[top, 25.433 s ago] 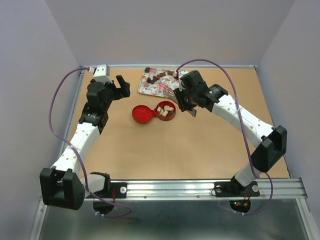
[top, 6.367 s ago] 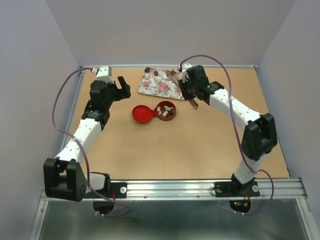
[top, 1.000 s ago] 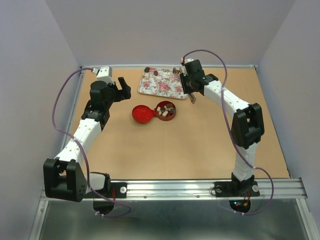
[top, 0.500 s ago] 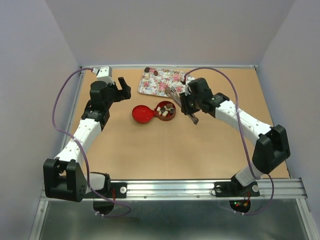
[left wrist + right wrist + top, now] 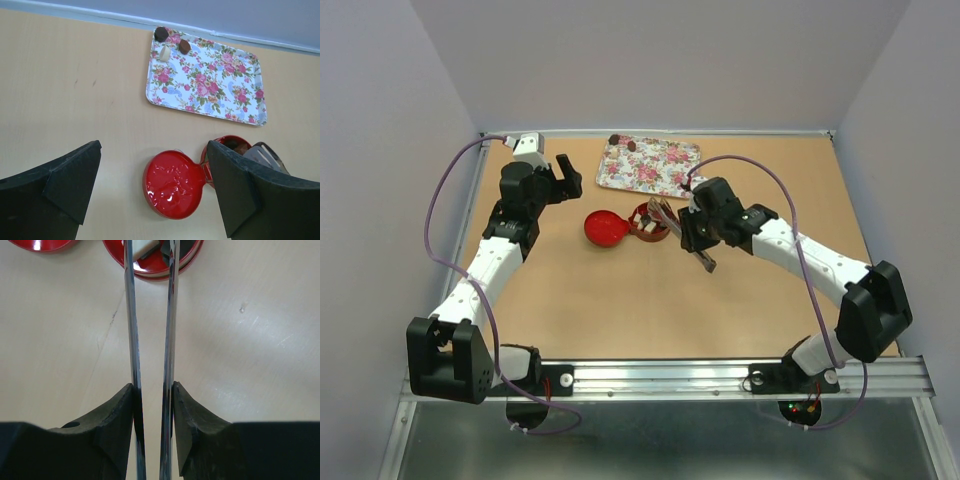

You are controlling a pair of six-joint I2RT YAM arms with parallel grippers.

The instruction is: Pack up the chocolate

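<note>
Most of the chocolate [image 5: 645,221] is lying in the red tin [image 5: 642,238]; three pieces [image 5: 164,53] are sitting at the flowered tray's [image 5: 210,85] 11 o'clock corner, clear from the left wrist. The right claw [image 5: 152,395], pinching the tongs [image 5: 131,340], is now reaching over the tin, no longer beside the tray; its camera alone is showing a cream piece [image 5: 145,246] between the blades. The left claw [image 5: 154,150] is staying spread.
</note>
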